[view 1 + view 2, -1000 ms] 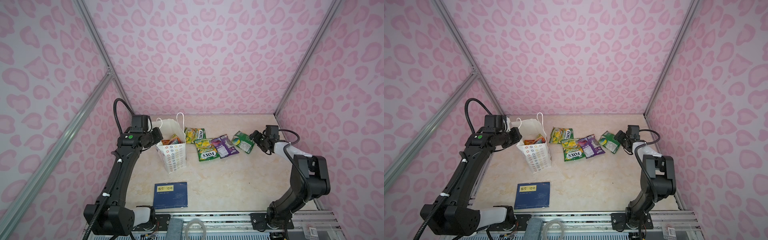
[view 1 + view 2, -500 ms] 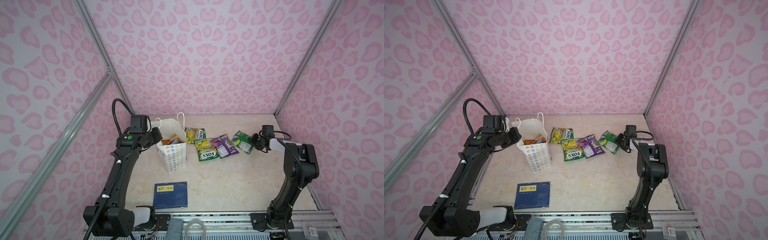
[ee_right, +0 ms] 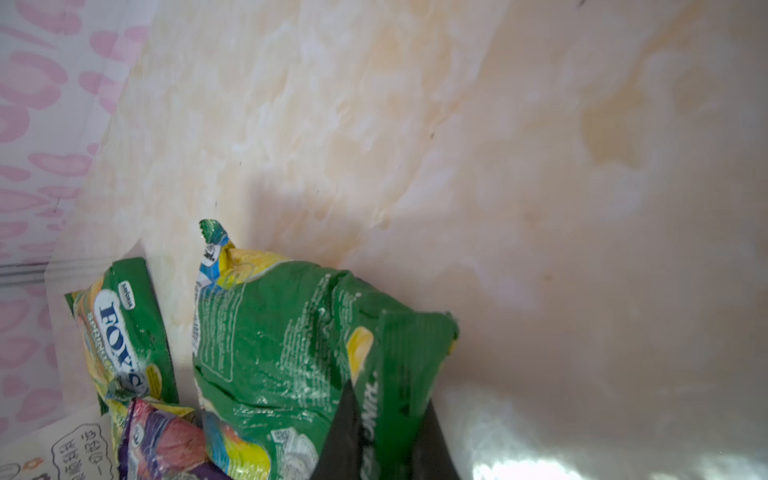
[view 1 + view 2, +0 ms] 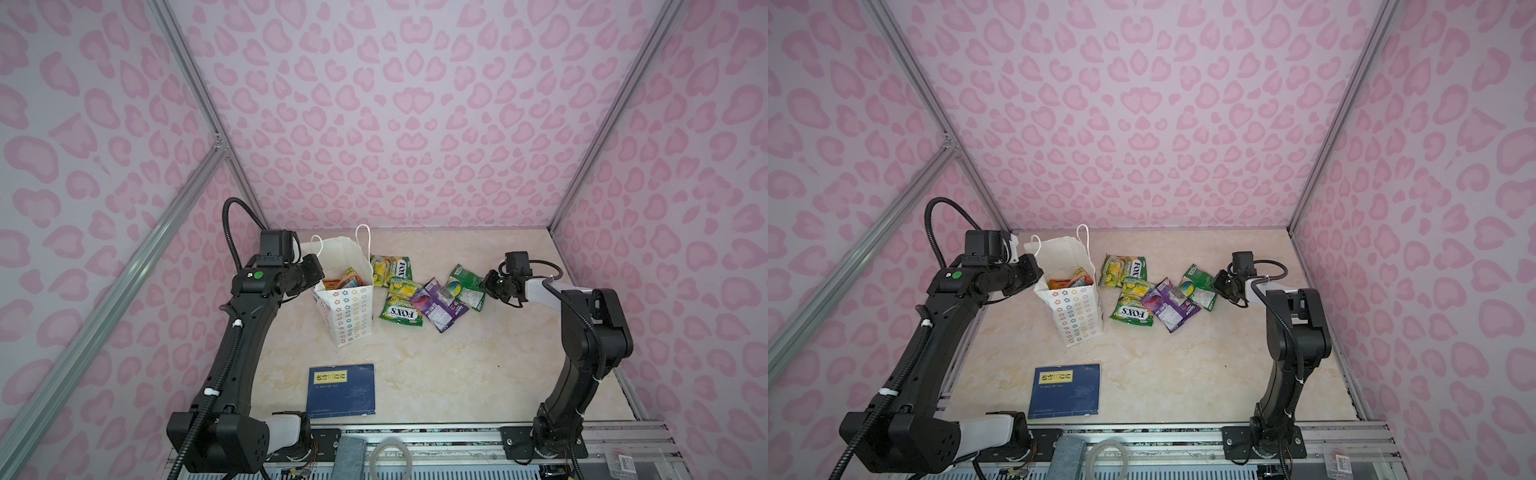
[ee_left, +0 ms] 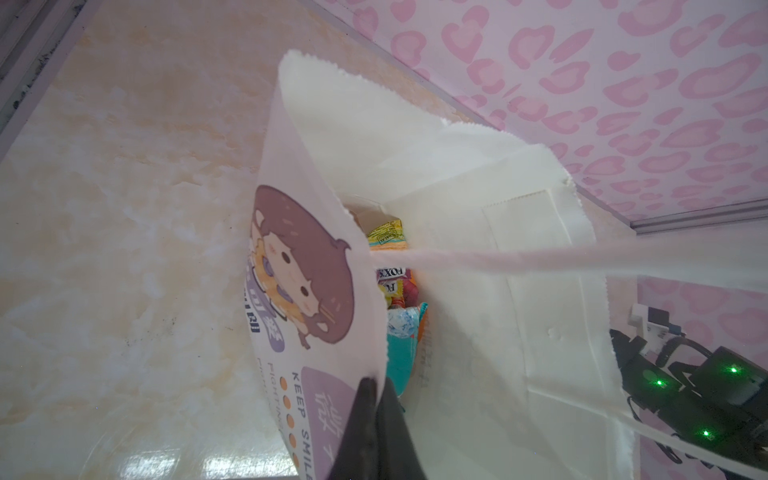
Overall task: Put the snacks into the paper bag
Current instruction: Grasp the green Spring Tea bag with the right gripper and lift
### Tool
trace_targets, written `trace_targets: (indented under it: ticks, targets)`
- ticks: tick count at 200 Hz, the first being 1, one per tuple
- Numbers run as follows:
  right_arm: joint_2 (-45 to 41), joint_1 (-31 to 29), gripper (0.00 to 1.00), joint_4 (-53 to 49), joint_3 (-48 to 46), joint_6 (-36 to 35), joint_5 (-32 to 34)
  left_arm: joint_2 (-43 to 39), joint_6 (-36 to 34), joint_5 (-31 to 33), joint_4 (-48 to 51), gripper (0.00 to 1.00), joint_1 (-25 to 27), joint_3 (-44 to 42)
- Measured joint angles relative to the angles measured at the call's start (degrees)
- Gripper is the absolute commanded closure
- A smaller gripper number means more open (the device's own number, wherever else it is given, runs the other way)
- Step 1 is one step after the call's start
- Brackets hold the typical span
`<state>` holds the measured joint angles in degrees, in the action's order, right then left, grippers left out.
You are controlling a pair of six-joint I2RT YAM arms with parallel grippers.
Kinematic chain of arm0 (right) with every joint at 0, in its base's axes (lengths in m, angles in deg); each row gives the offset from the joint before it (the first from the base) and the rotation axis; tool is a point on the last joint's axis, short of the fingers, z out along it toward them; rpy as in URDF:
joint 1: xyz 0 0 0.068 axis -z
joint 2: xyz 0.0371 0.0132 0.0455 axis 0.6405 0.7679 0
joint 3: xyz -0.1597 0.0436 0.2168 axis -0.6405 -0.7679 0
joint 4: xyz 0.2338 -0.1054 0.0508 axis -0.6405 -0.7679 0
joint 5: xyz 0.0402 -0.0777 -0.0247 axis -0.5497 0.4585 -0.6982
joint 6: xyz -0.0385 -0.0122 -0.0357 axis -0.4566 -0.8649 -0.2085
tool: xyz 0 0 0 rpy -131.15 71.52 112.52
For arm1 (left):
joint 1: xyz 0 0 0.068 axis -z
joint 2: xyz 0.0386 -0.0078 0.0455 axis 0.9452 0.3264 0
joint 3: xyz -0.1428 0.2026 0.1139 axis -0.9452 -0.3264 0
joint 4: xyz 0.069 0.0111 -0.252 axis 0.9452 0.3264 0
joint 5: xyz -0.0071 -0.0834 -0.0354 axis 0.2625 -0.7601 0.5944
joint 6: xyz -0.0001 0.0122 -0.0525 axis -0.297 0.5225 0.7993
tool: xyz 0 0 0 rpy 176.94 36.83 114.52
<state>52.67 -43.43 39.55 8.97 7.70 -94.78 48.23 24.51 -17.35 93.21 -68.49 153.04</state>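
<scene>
The white paper bag (image 4: pixel 351 305) stands open at the left-middle of the table in both top views, with several snacks (image 4: pixel 343 283) inside. My left gripper (image 5: pixel 376 385) is shut on the rim of the bag's cartoon-printed wall (image 5: pixel 307 266); orange and teal packets (image 5: pixel 395 270) show inside. Right of the bag lie two green-yellow FOX'S packets (image 4: pixel 391 270) and a purple packet (image 4: pixel 436 305). My right gripper (image 3: pixel 388 401) is shut on the edge of a green packet (image 3: pixel 282 332), which lies at the right end of the pile (image 4: pixel 465 286).
A dark-blue book with a yellow label (image 4: pixel 341 390) lies flat near the front edge. Pink patterned walls close in the left, back and right sides. The metal front rail carries a roll of tape (image 4: pixel 390 457).
My right gripper has closed from wide open onto the green packet's edge, and the right arm's elbow has risen. The left arm and bag have stayed put.
</scene>
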Motion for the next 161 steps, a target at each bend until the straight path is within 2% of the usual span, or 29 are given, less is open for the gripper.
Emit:
trace_targets:
  ticks: [44, 82, 138, 161]
  targets:
    - [-2.7, -6.2, 1.00, -0.6, -2.1, 2.3, -0.9, 0.0, 0.0, -0.5, -0.3, 0.96, 0.0, 0.0]
    - [-5.7, -6.2, 1.00, -3.1, 0.1, 3.4, -0.2, 0.0, 0.0, -0.7, -0.3, 0.96, 0.0, 0.0]
    - [-16.0, -6.9, 1.00, -11.0, 8.3, 0.5, 5.7, 0.0, 0.0, -1.2, -0.3, 0.96, -0.1, 0.0]
    - [-22.2, -9.6, 1.00, -13.7, 11.9, -1.4, 9.4, 0.0, 0.0, -1.6, -0.3, 0.96, -0.1, 0.0]
